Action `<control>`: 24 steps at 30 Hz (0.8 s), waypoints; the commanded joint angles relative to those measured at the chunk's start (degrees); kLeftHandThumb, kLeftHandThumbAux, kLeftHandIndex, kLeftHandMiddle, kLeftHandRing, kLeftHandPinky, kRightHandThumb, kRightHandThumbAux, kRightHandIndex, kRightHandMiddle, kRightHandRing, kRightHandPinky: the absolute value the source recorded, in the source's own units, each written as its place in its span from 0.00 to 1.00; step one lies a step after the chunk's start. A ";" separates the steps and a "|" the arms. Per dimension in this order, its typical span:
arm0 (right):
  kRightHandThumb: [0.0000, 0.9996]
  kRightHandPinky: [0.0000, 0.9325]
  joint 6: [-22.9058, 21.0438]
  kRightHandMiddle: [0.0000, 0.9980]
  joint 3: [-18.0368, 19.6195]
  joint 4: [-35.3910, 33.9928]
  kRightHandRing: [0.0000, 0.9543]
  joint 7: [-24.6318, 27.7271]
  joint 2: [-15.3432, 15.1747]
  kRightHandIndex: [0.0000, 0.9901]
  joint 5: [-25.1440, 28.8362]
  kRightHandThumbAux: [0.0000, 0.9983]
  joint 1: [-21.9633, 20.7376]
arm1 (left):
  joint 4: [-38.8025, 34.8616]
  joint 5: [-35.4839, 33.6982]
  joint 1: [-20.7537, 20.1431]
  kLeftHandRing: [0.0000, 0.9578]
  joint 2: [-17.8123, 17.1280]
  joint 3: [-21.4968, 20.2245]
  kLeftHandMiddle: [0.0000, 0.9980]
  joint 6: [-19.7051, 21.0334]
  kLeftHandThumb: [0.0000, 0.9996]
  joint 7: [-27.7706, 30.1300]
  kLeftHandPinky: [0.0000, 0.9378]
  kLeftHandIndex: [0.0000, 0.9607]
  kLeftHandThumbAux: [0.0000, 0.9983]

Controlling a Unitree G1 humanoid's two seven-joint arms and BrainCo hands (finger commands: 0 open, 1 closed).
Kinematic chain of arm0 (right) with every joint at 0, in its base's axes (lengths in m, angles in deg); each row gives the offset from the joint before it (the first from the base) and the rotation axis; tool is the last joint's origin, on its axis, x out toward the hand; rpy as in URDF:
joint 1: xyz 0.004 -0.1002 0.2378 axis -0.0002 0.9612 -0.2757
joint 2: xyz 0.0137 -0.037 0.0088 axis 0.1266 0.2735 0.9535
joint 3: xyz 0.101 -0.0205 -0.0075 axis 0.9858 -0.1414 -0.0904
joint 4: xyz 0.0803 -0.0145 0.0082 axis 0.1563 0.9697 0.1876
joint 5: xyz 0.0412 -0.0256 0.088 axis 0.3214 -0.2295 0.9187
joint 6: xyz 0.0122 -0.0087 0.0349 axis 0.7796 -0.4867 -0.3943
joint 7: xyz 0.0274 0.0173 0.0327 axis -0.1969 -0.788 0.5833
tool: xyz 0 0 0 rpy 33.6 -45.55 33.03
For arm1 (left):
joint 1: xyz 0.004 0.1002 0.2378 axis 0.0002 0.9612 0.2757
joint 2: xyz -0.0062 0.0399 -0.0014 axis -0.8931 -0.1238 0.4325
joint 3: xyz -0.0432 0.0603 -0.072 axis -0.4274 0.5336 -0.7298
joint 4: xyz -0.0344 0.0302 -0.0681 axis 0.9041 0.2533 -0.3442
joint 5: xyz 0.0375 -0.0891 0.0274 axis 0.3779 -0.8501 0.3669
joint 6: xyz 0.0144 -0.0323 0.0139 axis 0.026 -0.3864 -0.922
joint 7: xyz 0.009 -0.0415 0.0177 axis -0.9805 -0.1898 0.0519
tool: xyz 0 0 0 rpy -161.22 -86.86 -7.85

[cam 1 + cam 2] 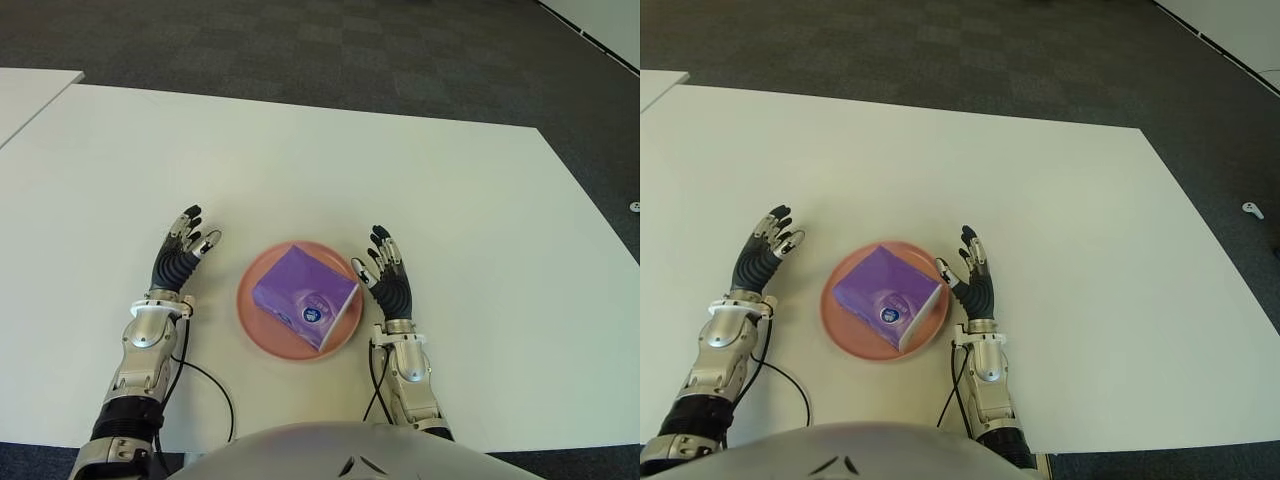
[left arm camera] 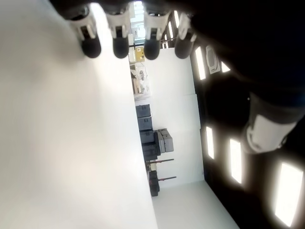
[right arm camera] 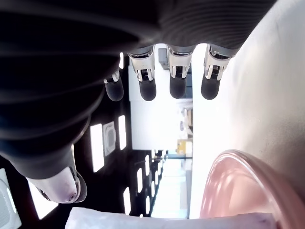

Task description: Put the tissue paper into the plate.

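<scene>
Fingers point(image 3: 177, 76) of the right hand point(image 1: 388, 281) stretch straight out with gaps between them and grip nothing, the palm turned toward the pink plate point(image 1: 262, 334) that sits just beside it on the white table point(image 1: 450, 200). Inside that plate, close to the right hand's thumb side, lies the purple tissue paper point(image 1: 304, 296) pack, tilted so one corner leans over the rim nearest this hand. On the far side of the plate from the right hand, the left hand point(image 1: 182, 256) shows a little apart from the rim, its fingers likewise extended, spread, and holding nothing.
</scene>
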 commanded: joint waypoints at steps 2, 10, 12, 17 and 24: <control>0.00 0.01 -1.89 0.00 -0.28 7.82 0.00 -0.29 -0.92 0.00 -1.68 0.70 8.92 | 3.68 3.24 2.31 0.00 -0.12 1.07 0.00 -0.05 0.00 -0.48 0.00 0.00 0.48; 0.00 0.00 -0.41 0.00 -0.37 8.86 0.00 0.74 -1.11 0.00 -0.96 0.67 8.85 | 5.72 4.23 2.11 0.00 1.47 2.42 0.00 0.56 0.00 0.28 0.00 0.00 0.46; 0.00 0.00 -0.30 0.00 -0.20 9.40 0.00 0.91 -1.20 0.00 -0.81 0.67 8.49 | 6.59 4.49 2.01 0.00 1.91 2.89 0.00 0.58 0.00 0.29 0.00 0.00 0.46; 0.00 0.00 -0.14 0.00 -0.04 9.29 0.00 0.75 -1.14 0.00 -0.97 0.66 8.64 | 7.92 4.73 2.38 0.00 2.20 3.68 0.00 0.10 0.00 0.78 0.00 0.00 0.47; 0.00 0.00 -0.86 0.00 0.05 9.07 0.00 0.43 -1.06 0.00 -1.12 0.67 8.80 | 9.44 4.56 2.55 0.00 1.99 4.53 0.00 -1.22 0.00 1.67 0.00 0.00 0.47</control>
